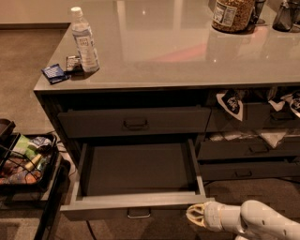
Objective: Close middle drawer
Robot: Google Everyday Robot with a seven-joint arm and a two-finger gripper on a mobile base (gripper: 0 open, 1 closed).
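The middle drawer (136, 202) is pulled far out of the dark grey cabinet, below the slightly open top drawer (133, 122). Its lighter grey walls surround a dark empty floor. Its small metal pull (139, 213) shows at the centre of the front, near the bottom edge of the view. My gripper (193, 215) is at the bottom right, on a white arm. It points left and sits just in front of the drawer's right end, at the height of the drawer front.
A water bottle (85, 40), a blue packet (54, 73) and a jar (231, 14) stand on the grey countertop (178, 51). More drawers (248, 150) with cloths hanging out are at the right. A black cart with snacks (26, 161) stands at the left.
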